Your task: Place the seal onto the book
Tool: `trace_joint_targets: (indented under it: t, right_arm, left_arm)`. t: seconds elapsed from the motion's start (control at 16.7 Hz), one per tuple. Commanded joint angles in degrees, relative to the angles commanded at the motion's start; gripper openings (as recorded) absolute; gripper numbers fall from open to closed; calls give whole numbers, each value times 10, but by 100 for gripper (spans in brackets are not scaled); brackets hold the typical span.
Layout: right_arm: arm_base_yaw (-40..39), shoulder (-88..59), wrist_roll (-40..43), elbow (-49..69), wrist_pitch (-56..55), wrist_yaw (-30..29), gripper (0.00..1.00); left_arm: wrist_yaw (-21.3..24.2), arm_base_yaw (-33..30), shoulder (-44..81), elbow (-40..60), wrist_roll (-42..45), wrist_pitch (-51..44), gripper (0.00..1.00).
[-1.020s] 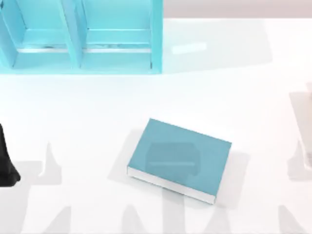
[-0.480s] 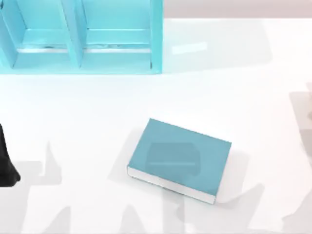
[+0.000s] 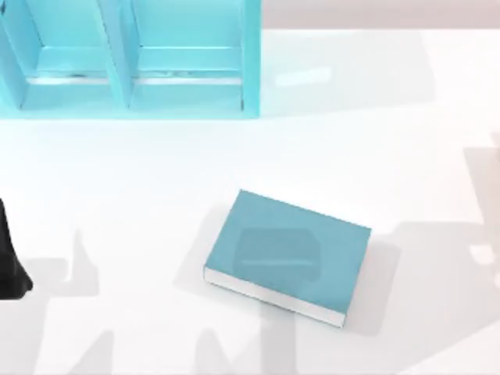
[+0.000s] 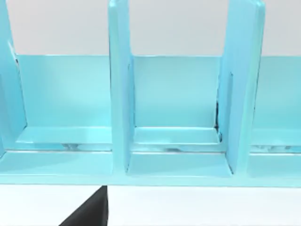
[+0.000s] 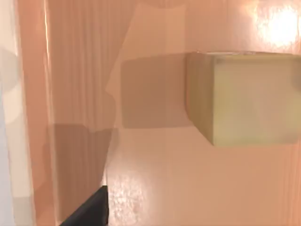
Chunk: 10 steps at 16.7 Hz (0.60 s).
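1. Top view: a thick rectangular book with a plain teal-blue cover and white page edges lies flat on the white worktop. It is near the middle, a little closer to the near edge than to the far edge.
2. The book is turned slightly, so its sides are not parallel to the worktop's edges. The white page edges face the near edge, and a faint darker rectangular patch shows on the cover.
3. A large teal shelf with open compartments stands at the far left corner of the worktop, well apart from the book.
4. The left gripper is a black shape at the left edge of the worktop, far from the book. I cannot tell whether this pincer is released or clenched.
5. Left wrist view: the same teal shelf shows with its upright dividers, and a dark wedge of the gripper is in front of it.
6. Right wrist view: the seal, a small pale tan rectangular block, rests on a glossy orange-brown surface and throws a shadow on it.
7. A dark wedge of the right gripper is apart from the seal and does not touch it. I cannot tell the state of this pincer either.
8. Grey shadows fall on the worktop along its right edge and its near edge.
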<state>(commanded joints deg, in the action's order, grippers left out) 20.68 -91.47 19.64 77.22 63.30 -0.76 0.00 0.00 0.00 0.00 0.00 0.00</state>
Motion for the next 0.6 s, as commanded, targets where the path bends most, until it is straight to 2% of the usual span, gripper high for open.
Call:
trace_joint_targets:
  t: [0.3,0.6]
  right_arm:
    - [30,-149,32,137,91,5,100]
    - [35,-177,38,163,106,7,100]
  left_arm:
    - [0,0,0,0,0,0,100]
    - [0,0,0,0,0,0,100]
